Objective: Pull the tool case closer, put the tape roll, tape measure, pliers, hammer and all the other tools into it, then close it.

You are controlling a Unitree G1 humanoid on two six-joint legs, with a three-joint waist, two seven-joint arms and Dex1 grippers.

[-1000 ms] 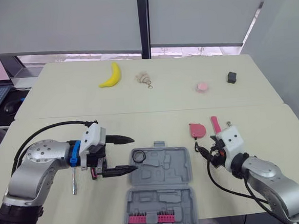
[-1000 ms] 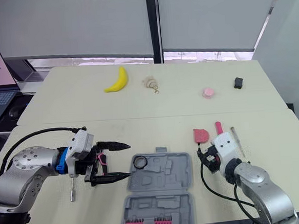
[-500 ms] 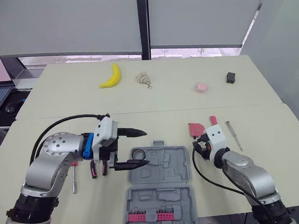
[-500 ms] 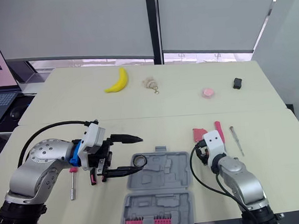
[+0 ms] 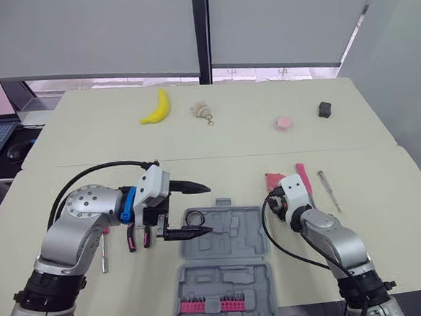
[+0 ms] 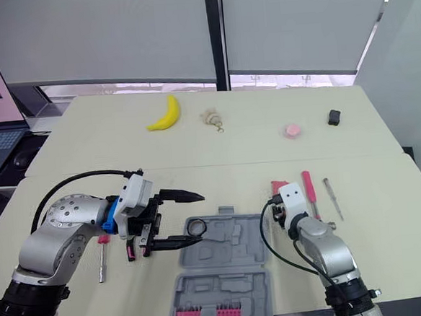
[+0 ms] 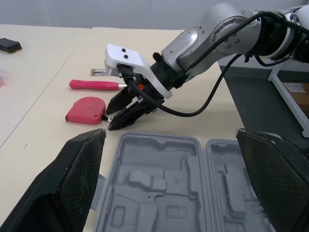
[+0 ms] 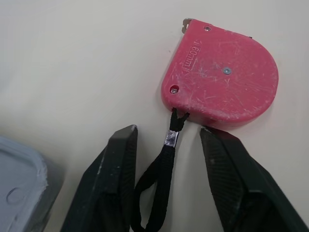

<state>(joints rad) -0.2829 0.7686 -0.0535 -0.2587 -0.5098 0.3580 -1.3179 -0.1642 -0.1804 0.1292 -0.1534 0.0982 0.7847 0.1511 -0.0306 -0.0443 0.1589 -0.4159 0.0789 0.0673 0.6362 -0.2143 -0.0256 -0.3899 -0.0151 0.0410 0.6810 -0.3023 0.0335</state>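
Head view: left gripper (image 5: 210, 209) is hovering wide open and empty over the left end of the open tool case (image 5: 235, 254); tape roll (image 5: 194, 218) is lying inside.
Left wrist view: right gripper (image 7: 110, 121) is pointing at the tape measure (image 7: 86, 110) beside the case.
Right wrist view: its jaws are standing parted and empty, straddling the measure's black strap (image 8: 161, 174).
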